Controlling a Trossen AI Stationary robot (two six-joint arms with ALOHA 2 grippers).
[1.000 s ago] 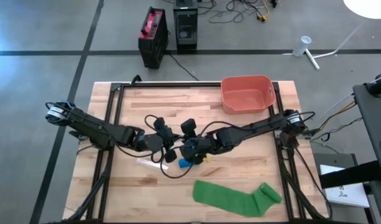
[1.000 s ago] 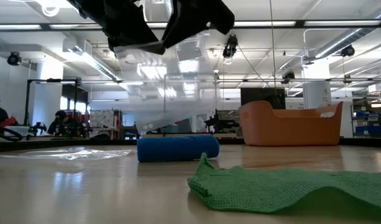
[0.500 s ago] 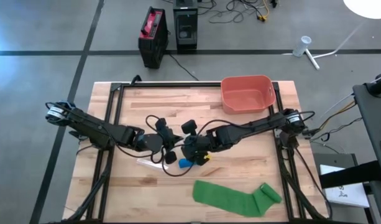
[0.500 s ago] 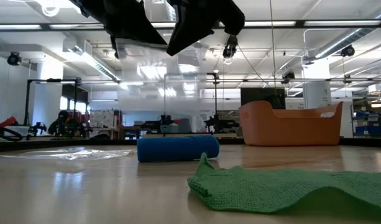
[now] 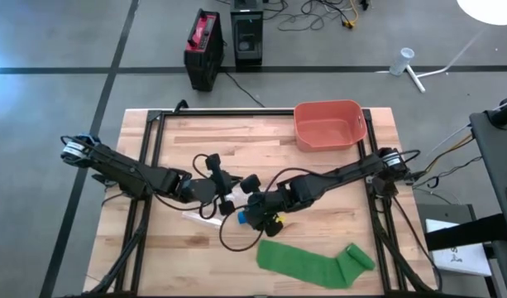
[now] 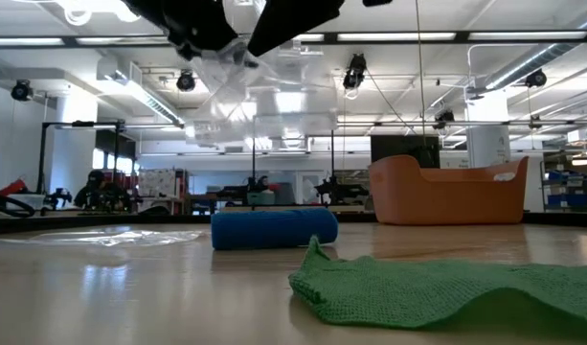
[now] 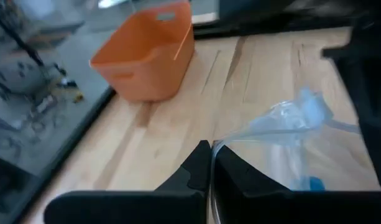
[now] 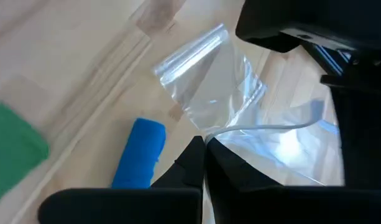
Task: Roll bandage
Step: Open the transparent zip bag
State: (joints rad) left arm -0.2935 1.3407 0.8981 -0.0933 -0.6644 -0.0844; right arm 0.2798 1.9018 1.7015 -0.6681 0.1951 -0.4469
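Holding clear bag (image 8: 221, 81) aloft, your left gripper (image 7: 210, 163) and right gripper (image 8: 202, 149) both pinched on it mid-counter (image 5: 236, 141); blue roll (image 6: 274, 229) beneath, green bandage (image 5: 315, 263) near front edge, orange bin (image 5: 329, 125) back-right.

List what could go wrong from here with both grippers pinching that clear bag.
1. The left gripper and right gripper are both shut on the thin clear bag, held off the table; pulling apart could tear it or slip it free.
2. The blue roll lies just below and could get knocked away.
3. The green bandage is still unrolled near the table edge.
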